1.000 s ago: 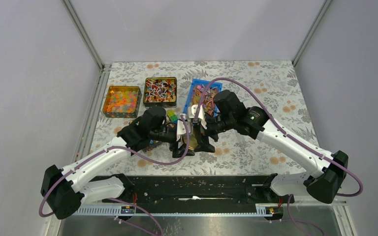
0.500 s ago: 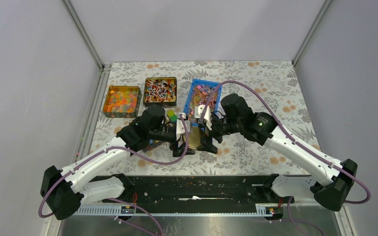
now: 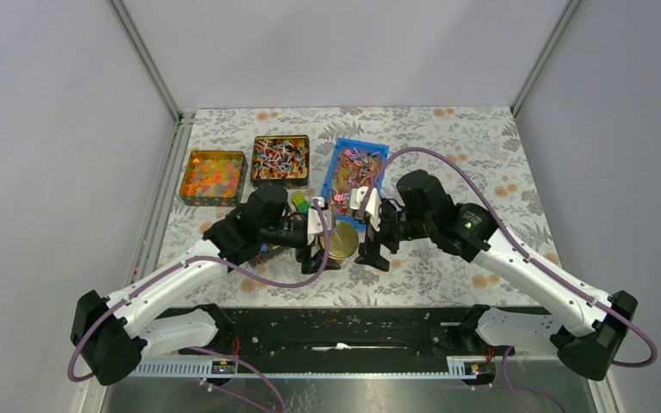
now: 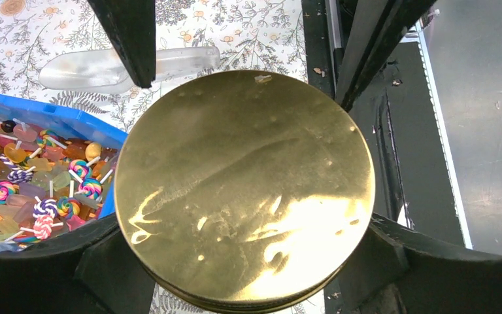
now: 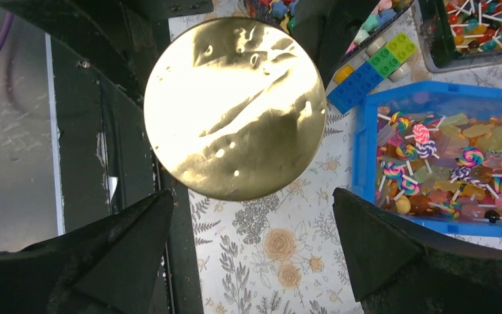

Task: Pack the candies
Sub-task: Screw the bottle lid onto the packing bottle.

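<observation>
While the left end effector [image 3: 334, 245] grips a round gold tin [image 3: 342, 243], the right end effector [image 3: 374, 249] hangs spread wide just beside it.

From the left wrist view, the left end effector [image 4: 243, 222] has both fingers pressed against the tin [image 4: 245, 190] at opposite sides of its rim. From the right wrist view, the right end effector [image 5: 251, 196] has its jaws well apart and off the tin [image 5: 235, 108]. The candies [image 3: 357, 168] lie heaped in a blue tray [image 3: 337, 159] on the floral counter [image 3: 482, 172], just beyond the tin: swirl lollipops on white sticks among translucent pieces [image 5: 444, 163]. A clear scoop [image 4: 124, 62] lies on the counter near the tray, and coloured bricks [image 5: 372, 69] sit beside the tray's corner.
</observation>
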`<action>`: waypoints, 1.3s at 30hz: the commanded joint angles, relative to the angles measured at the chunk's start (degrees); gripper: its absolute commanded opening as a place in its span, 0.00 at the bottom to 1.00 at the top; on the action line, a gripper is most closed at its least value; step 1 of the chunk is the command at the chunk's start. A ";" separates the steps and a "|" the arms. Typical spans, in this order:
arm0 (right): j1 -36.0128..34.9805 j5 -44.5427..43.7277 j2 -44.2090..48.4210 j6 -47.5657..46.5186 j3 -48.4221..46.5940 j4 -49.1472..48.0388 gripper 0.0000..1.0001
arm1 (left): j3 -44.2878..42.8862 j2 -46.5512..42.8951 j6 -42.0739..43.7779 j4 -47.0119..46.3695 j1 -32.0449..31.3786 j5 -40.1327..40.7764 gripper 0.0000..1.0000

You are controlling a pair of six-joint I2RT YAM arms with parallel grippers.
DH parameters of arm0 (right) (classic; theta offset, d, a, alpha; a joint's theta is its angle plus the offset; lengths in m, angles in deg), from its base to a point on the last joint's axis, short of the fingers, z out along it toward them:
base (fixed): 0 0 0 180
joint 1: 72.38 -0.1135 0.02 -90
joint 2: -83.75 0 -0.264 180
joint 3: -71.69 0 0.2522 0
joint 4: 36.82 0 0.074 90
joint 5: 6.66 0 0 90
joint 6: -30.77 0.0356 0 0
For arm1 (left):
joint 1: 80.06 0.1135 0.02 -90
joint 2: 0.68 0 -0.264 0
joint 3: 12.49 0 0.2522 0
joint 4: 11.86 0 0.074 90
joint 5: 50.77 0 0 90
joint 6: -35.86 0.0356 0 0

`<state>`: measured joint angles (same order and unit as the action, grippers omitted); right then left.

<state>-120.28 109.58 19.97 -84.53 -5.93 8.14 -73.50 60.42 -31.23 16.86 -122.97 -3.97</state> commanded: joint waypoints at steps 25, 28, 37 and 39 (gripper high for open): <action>0.74 15.12 -10.35 -7.42 -13.27 3.45 0.99 | -0.75 -2.82 1.95 -1.71 0.45 -3.18 0.61; 0.13 15.05 -10.58 -7.81 -12.66 3.45 0.99 | -0.60 -2.99 1.72 -1.85 0.40 -3.16 0.61; -0.42 15.95 -10.09 -8.20 -11.69 3.43 0.98 | -0.83 -2.53 1.52 -2.45 0.38 -3.10 0.62; -0.52 16.10 -10.20 -8.12 -11.50 3.48 0.98 | -0.96 -2.40 1.47 -2.40 0.40 -3.18 0.62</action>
<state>-119.78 123.65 9.56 -91.52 -16.82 11.75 -73.46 59.41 -29.54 19.46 -122.82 -4.69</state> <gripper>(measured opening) 0.978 0.810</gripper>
